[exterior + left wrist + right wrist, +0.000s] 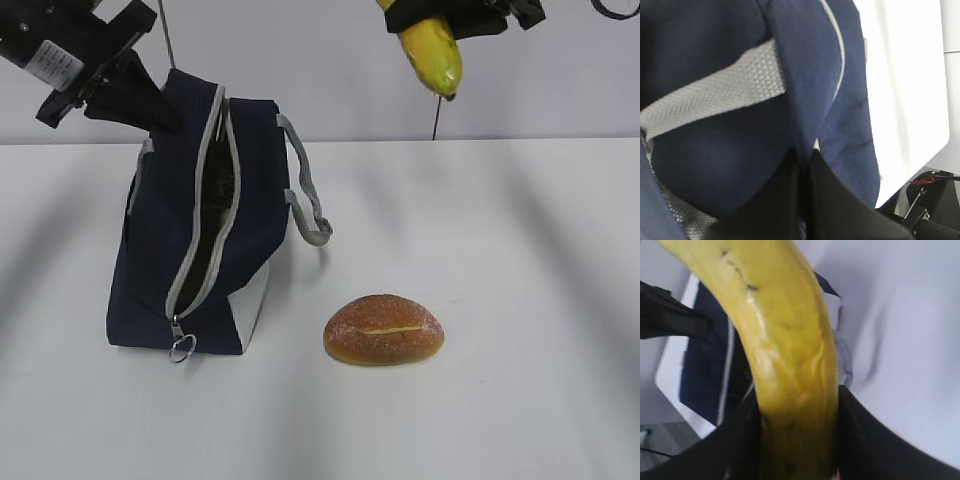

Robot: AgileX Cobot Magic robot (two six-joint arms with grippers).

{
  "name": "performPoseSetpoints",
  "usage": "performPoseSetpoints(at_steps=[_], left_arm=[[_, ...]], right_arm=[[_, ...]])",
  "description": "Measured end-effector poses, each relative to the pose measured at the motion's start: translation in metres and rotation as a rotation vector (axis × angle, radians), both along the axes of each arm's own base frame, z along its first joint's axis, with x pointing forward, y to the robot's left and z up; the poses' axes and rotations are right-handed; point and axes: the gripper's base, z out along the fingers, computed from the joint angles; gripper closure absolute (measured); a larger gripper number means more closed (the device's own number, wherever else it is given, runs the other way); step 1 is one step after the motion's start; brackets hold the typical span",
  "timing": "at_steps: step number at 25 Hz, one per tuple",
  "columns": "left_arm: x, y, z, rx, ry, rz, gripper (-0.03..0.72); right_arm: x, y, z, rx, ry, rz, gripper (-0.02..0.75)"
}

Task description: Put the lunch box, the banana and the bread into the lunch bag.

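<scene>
- Exterior view: lunch bag [160, 250] stands on the white table [500, 300], left of centre, zipper gaping along its near face, ring pull [181, 348] hanging at the bottom end.
- One grey strap handle [305, 190] droops off the bag's right side.
- Left gripper [150, 110] comes in from the upper left, black fingers pinched tight on the bag's top edge, holding it up.
- Bread [384, 329] lies on the table right of the bag, apart from it, pale slit facing the camera.
- Right gripper [425, 15] sits at the top edge of the view, mostly cut off; banana [433, 52] hangs from it, tip downward, high above the table and to the right of the bag.
- Lunch box not seen in any view.
- Left wrist view: navy fabric of the lunch bag [715, 150] fills the picture, grey strap [715, 90] crossing it. Dark fingers [840, 200] closed together on a fold of the fabric, no gap showing.
- Right wrist view: banana [785, 350] runs up the middle, clamped between the two black fingers [870, 440], which stand part-way apart at the fruit's width. Lunch bag [710, 370] visible behind, blurred.
</scene>
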Motion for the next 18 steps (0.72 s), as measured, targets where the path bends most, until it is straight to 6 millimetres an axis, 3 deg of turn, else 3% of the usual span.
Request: performPoseSetpoints(at_steps=[4, 11, 18], left_arm=[[0.000, 0.000, 0.000, 0.000, 0.000, 0.000, 0.690], [0.001, 0.004, 0.000, -0.001, 0.000, 0.010, 0.690], [0.004, 0.017, 0.001, -0.010, 0.001, 0.045, 0.690]], right_arm=[[0.004, 0.013, -0.003, 0.130, 0.048, 0.013, 0.448], [0.001, 0.053, -0.015, 0.154, 0.088, 0.079, 0.447], [0.003, 0.095, -0.047, 0.157, 0.227, 0.085, 0.446]])
